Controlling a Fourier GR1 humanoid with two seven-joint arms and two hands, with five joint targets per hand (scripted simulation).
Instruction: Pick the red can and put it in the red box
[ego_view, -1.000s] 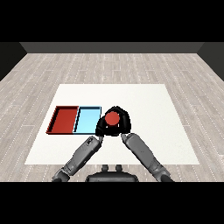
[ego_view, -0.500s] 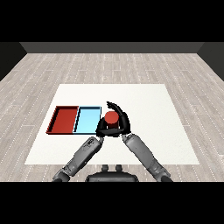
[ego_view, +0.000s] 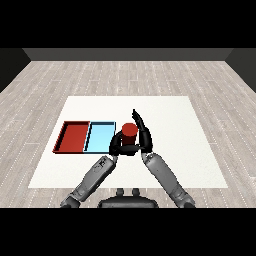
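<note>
The red can (ego_view: 129, 131) now sits in about the same spot as one second ago, only showing a little taller, and both hands have closed in around it. In my judgement this means the grasp is made and the carrying toward the red tray (ego_view: 74, 136) is only starting; the can is not yet in any tray.

The can stands upright between the two hands, over the white tabletop (ego_view: 170, 120), just beside the right edge of the light blue tray, at about 3 o'clock from it. The red tray lies further away, at 9 o'clock from the can, beyond the blue one.

The right robot hand (ego_view: 144, 136) is curled around the right side of the can, with one finger or thumb pointing up toward 12 o'clock. The left robot hand (ego_view: 118, 144) curls against the left side. Both forearms come in from the lower corners and meet at the can.
</note>
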